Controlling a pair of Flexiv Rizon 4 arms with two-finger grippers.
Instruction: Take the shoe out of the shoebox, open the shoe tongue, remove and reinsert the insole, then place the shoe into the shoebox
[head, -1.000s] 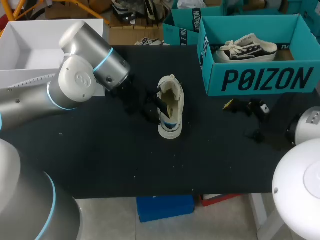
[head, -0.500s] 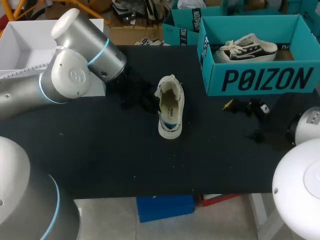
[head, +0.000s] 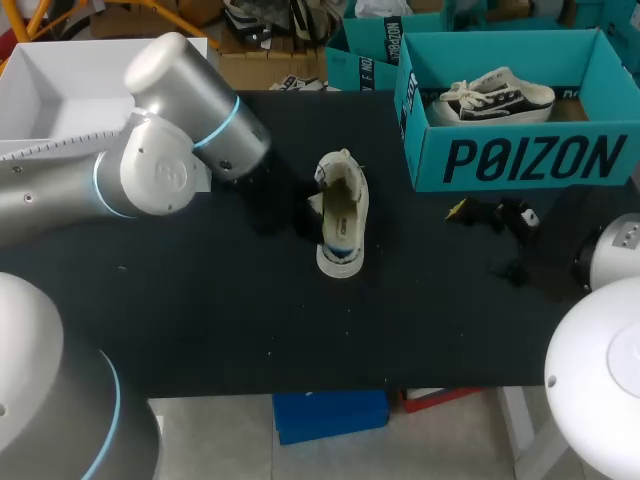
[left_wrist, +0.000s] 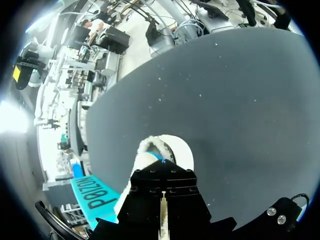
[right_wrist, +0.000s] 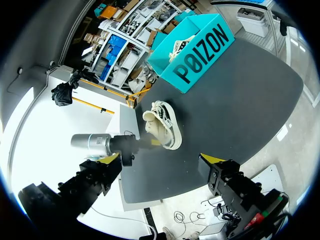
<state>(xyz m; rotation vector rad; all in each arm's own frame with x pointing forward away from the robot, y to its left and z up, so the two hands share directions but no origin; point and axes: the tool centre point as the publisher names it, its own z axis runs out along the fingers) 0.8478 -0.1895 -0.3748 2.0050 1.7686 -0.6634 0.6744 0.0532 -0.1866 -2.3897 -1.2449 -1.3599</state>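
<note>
A cream low shoe (head: 340, 215) lies on the black table (head: 200, 300), heel toward the front edge, its opening upward. My left gripper (head: 303, 212) sits at the shoe's left rim and looks shut on that edge. In the left wrist view the shoe (left_wrist: 167, 147) is right under the black gripper body, which hides the tips. The teal shoebox (head: 520, 160) stands at the back right with a second shoe (head: 495, 95) inside. My right gripper (right_wrist: 161, 159) hangs wide open and empty, well back from the shoe (right_wrist: 162, 125) and shoebox (right_wrist: 195, 50).
A white open box (head: 60, 100) stands at the back left behind my left arm. Another teal box (head: 360, 50) is behind the shoebox. My right gripper (head: 490, 215) hovers in front of the shoebox.
My left gripper drew back out of the shoe's opening to its left rim and closed there. The shoe and the right arm have stayed put.
</note>
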